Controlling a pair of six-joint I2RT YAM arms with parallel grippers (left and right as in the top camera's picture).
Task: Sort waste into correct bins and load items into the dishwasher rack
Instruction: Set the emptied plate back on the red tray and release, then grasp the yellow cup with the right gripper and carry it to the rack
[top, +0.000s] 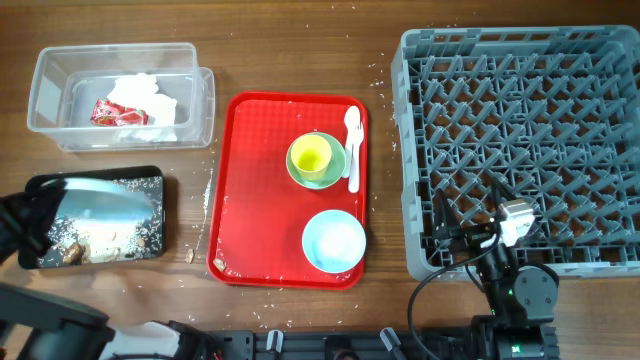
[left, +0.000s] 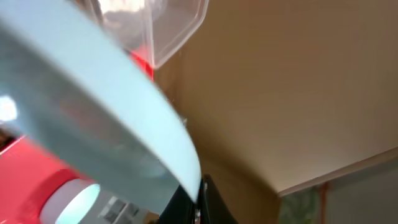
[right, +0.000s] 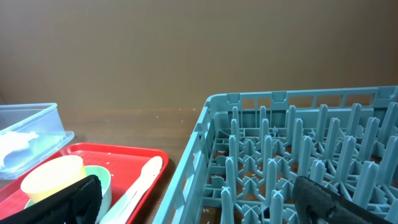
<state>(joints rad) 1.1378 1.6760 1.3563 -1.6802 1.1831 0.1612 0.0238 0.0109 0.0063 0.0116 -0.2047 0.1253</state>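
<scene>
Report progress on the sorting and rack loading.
Done: napkin and red wrapper lie in the clear tub. In hand: the left gripper holds the blue plate tilted over the black tray, where crumbs lie. Remaining: cup, saucer, spoon and bowl sit on the red tray; the rack holds nothing, and the right gripper is open.

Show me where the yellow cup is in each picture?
Overhead: the cup is near the middle, standing on the saucer on the red tray.
Left wrist: not in it; the plate fills much of this view.
Right wrist: the cup is at the bottom left, beside the spoon.
Shared landmark: the red tray shows in all three.
</scene>
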